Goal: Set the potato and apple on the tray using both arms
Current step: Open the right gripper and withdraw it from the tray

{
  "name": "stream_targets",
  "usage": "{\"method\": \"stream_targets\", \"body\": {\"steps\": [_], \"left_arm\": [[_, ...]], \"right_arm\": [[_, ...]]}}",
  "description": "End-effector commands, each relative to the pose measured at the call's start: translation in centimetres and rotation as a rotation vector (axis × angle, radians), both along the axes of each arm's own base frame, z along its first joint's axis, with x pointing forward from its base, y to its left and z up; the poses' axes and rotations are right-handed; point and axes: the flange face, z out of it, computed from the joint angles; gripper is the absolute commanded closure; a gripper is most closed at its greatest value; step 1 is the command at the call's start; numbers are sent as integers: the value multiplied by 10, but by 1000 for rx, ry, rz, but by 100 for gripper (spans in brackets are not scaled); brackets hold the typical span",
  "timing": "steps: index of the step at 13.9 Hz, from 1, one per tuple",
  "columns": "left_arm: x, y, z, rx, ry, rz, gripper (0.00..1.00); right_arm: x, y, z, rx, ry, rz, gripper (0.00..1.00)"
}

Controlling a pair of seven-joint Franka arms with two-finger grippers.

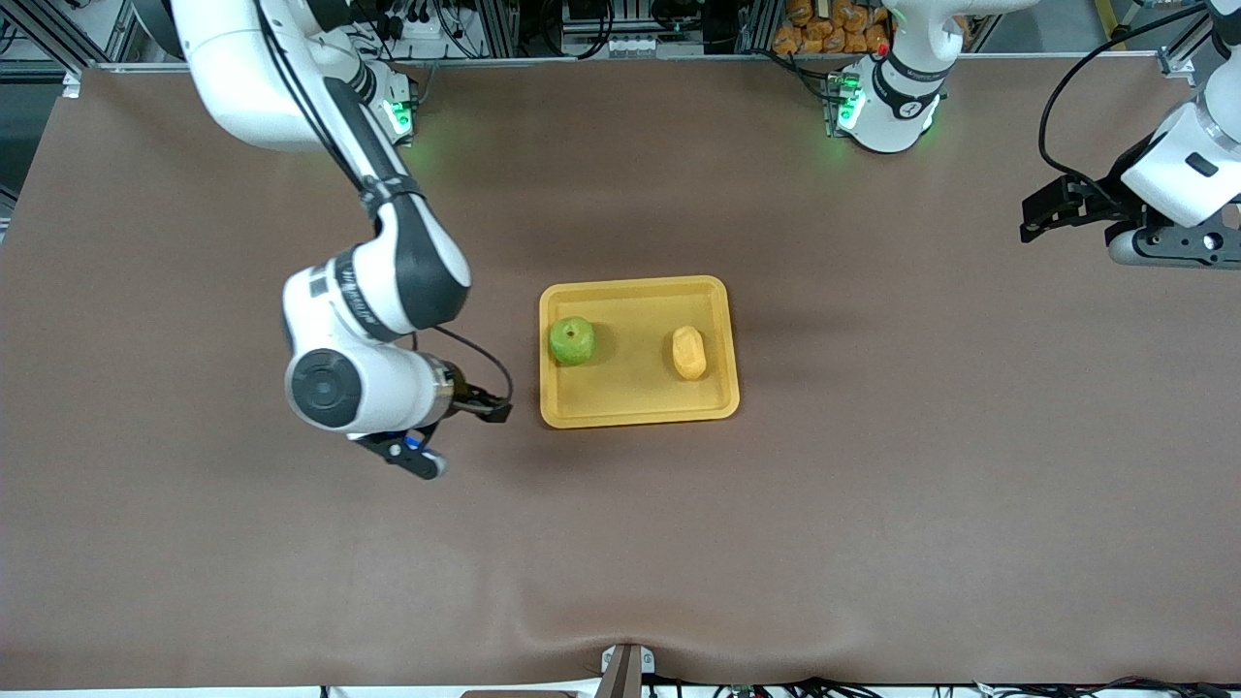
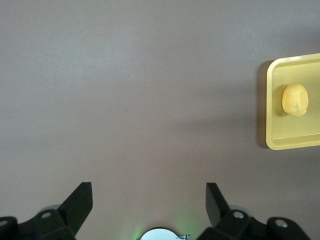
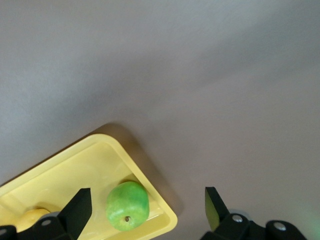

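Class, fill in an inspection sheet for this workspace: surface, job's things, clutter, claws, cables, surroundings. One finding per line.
Surface: brown table, bare around the tray.
Job's things: apple and potato lie apart in the yellow tray.
Clutter: nothing seen.
Claws: right claw open, empty, over the table beside the tray; left claw open, empty, over the left arm's end of the table.
Cables: black cable loops at the left arm.
Surroundings: metal framing along the table's edge by the bases.
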Motion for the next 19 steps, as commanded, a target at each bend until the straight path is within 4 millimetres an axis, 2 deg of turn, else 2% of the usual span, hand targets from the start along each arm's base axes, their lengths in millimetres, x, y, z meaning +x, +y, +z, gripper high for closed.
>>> {"method": "stream_targets", "body": {"steps": [1, 2, 4, 5, 7, 8, 10, 12, 14, 18, 19], "left_arm": [[-6, -1, 7, -17, 5, 8, 0], [-6, 0, 8, -19, 3, 12, 0], [-9, 3, 14, -19, -9, 18, 0], [-9, 5, 16, -20, -13, 20, 0], [-8, 6, 19, -20, -18, 20, 0], [-8, 6, 19, -20, -18, 19, 0], [-9, 3, 22, -17, -18, 4, 0], [-5, 6, 24, -23, -26, 25, 0], [-4, 3, 25, -82, -27, 48, 0], [-4, 11, 26, -71, -29, 48, 0], [-4, 12, 26, -63, -26, 47, 0]], "right_arm": [[13, -39, 38, 5, -5, 0, 0], [18, -59, 41, 16, -6, 16, 0], [18, -87, 74, 39, -35, 38, 0], [19, -101, 79, 39, -30, 26, 0], [19, -133, 102, 36, -44, -9, 0], [19, -143, 104, 33, -39, -14, 0], [15, -163, 126, 27, -71, 48, 0], [10, -182, 139, 32, -78, 107, 0], [5, -199, 158, 38, -98, 119, 0], [-17, -217, 208, 21, -145, 181, 0], [-23, -228, 216, 28, -136, 205, 0]]}}
